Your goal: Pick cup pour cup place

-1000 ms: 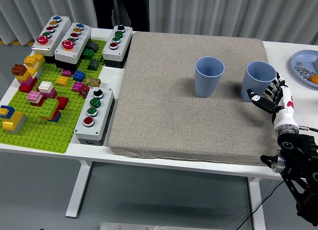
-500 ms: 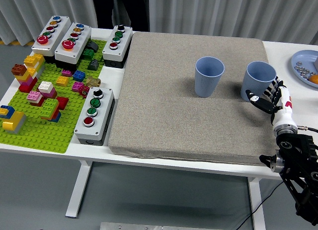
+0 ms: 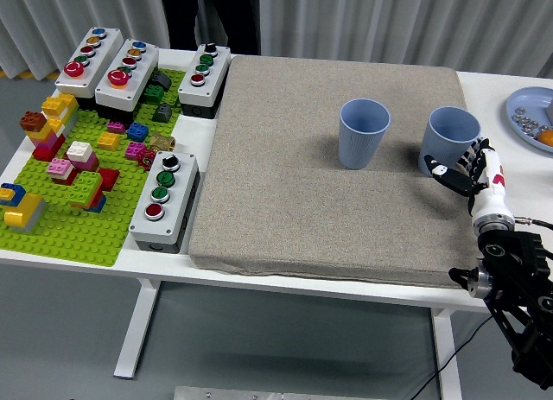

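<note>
While second blue cup (image 3: 364,134) stands left of it, right hand (image 3: 471,168) touches right blue cup (image 3: 450,140); grip unclear.

You are seeing a black-and-white hand (image 3: 467,168) touching a pale blue cup (image 3: 448,141); its blue twin (image 3: 363,133) is sitting left, both on grey-beige mat (image 3: 285,193).
</note>
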`<move>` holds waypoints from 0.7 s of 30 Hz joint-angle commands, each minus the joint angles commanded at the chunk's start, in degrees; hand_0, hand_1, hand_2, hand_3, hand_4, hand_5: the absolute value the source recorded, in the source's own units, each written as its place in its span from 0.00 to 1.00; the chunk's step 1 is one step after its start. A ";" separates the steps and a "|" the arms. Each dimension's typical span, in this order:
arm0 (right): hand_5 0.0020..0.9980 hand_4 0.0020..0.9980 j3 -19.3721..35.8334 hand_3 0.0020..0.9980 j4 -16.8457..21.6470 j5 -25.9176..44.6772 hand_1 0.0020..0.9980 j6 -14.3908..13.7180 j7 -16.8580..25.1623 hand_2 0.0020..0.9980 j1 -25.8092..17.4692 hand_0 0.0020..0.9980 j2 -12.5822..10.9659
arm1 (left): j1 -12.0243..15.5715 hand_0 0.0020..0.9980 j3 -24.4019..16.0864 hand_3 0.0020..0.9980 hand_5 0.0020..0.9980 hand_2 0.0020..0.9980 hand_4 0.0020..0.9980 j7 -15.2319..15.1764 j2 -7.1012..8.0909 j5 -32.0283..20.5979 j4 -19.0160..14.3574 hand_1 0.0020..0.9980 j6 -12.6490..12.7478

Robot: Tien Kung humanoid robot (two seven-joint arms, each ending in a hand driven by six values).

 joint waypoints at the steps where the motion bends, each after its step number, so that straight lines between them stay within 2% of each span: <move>1: 0.21 0.85 0.03 0.94 -0.04 -0.04 0.84 0.00 -0.02 0.92 0.04 0.88 -0.01 | -0.01 0.76 0.01 0.76 0.94 0.84 0.51 -0.01 0.01 -0.01 0.00 0.81 0.00; 21: 0.21 0.85 0.03 0.94 -1.03 0.16 0.84 0.17 -0.11 0.92 0.82 0.87 0.19 | -0.36 0.76 -0.08 0.76 0.94 0.84 0.51 0.06 0.00 0.27 0.00 0.81 -0.02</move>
